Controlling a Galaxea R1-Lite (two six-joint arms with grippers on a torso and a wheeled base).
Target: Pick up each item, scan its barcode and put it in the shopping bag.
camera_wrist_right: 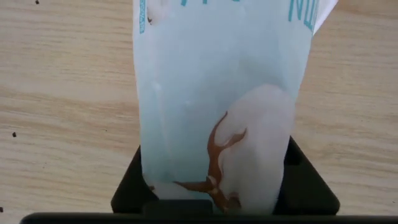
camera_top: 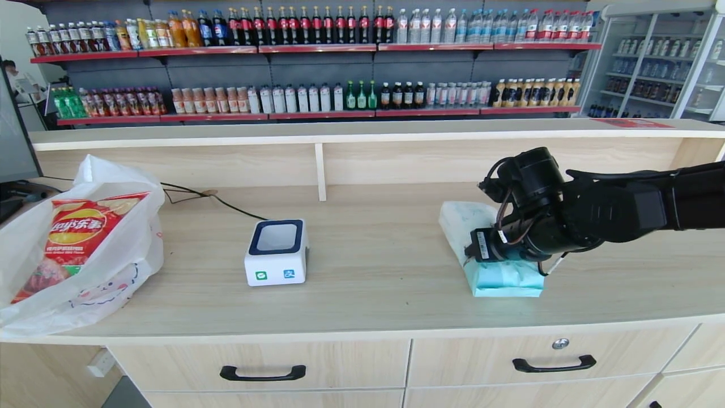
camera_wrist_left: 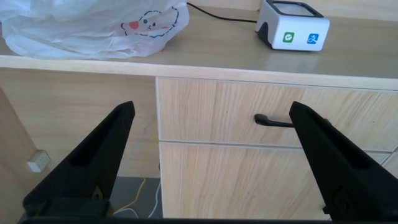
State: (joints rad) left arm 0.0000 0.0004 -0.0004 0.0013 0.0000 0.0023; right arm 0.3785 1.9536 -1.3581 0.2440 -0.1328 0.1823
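While lying flat on the table (camera_top: 368,272), clamped between the right fingers (camera_wrist_right: 308,186): a pale blue packet (camera_top: 498,283). Well apart from those fingers, leftward: a scanner (camera_top: 277,252), then a shopping bag (camera_top: 122,255) holding crisps (camera_top: 79,226). Spread wide in front of the table edge, facing drawers (camera_wrist_left: 211,106): the left fingers (camera_wrist_left: 99,162).

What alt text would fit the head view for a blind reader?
A black robot arm's right gripper grips a pale blue pack lying on a wooden shop counter. To its left stand a small white scanner and a white shopping bag holding a red crisp packet. Drink shelves behind.
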